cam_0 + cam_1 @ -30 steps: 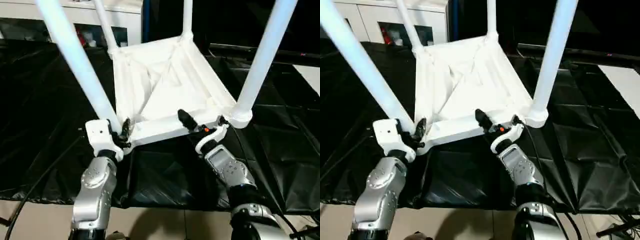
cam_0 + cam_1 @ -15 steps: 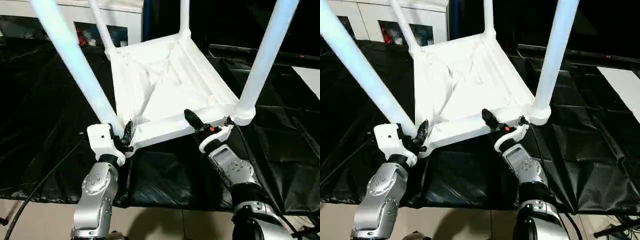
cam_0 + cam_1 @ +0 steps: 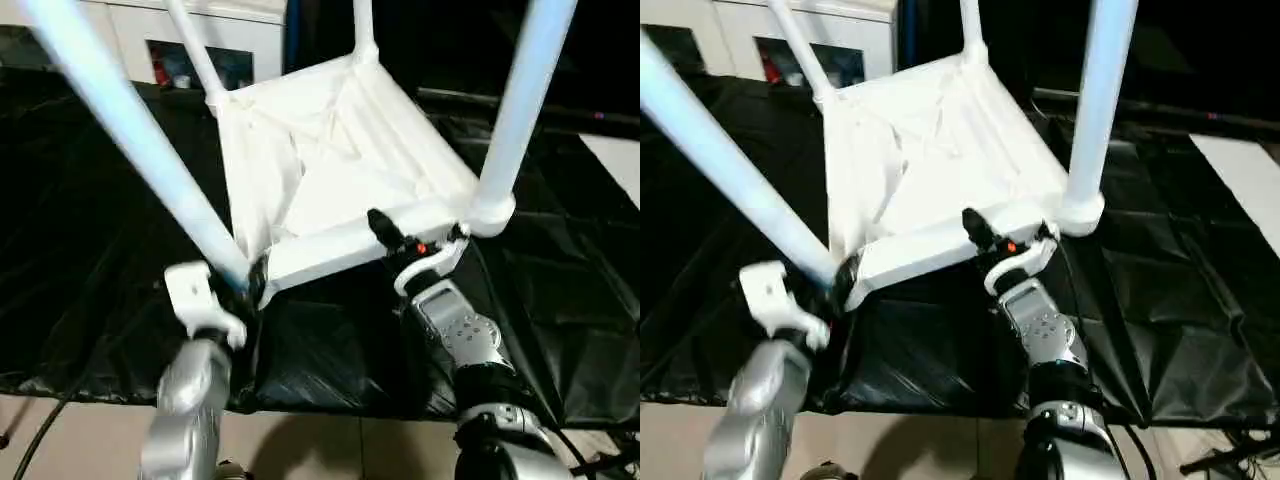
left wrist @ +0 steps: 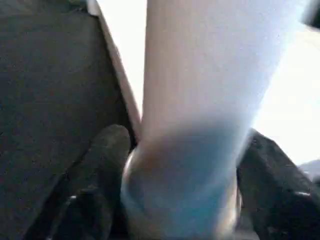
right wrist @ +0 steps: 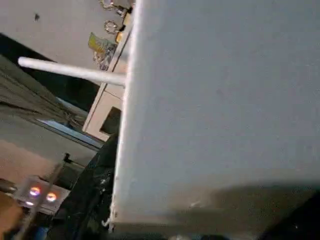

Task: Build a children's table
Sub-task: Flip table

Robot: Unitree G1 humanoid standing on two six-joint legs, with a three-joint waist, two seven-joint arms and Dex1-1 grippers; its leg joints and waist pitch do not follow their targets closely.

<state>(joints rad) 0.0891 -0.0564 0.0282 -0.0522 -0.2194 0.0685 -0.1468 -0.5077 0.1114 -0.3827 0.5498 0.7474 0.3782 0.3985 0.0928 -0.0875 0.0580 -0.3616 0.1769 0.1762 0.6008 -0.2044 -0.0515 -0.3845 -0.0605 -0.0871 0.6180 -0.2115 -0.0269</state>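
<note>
Upturned white table, four legs up, tilted above the black sheet. Right gripper clamps the near edge of the tabletop. Left gripper straddles the base of the near-left leg; whether it grips, cannot tell.

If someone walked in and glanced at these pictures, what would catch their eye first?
The upside-down children's table dominates the middle, its ribbed underside up and four white legs rising from its corners above the black sheet. At its near edge, the right gripper grips the tabletop rim, while the left gripper sits at the base of the near left leg.
</note>
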